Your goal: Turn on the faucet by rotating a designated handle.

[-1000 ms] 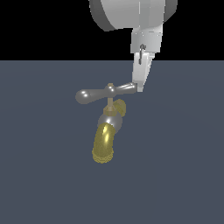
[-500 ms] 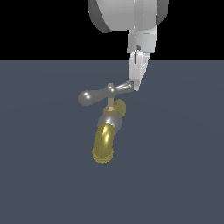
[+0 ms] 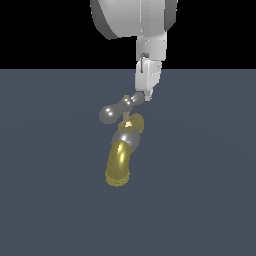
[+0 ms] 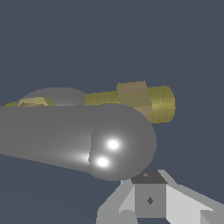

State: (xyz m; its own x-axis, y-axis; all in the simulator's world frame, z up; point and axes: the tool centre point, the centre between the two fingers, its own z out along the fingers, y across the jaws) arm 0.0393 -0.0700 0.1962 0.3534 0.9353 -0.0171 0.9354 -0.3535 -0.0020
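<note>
My arm comes down from the top of the exterior view, its bulky grey-white wrist housing overhead and the end effector (image 3: 144,95) pointing straight down. The tip sits against the handle (image 3: 116,109) at its right-hand end in the exterior view, and that end still shows just left of my white fingers (image 3: 147,80). I cannot tell how far the fingers are spread, nor whether they clasp the bar or only press on it; from the exterior view they read as one narrow white block. In the wrist view only a pale grey part of the end effector (image 4: 151,199) shows, just beside the handle's (image 4: 78,140) big rounded knob end, which fills the middle of that picture with two bright highlights.

The table (image 3: 50,200) is a flat, plain slate-blue surface running to a straight far edge, with nothing but black beyond it.

The faucet (image 3: 122,150) stands near the middle of the table, directly under my wrist. Its handle slants across the top, the free bulbous end lower and toward the exterior view's left. Below it come a short gold stem, a silver-grey collar, and the curved gold spout (image 3: 119,165) reaching toward the near side. In the wrist view the gold spout (image 4: 144,103) lies behind the handle.
</note>
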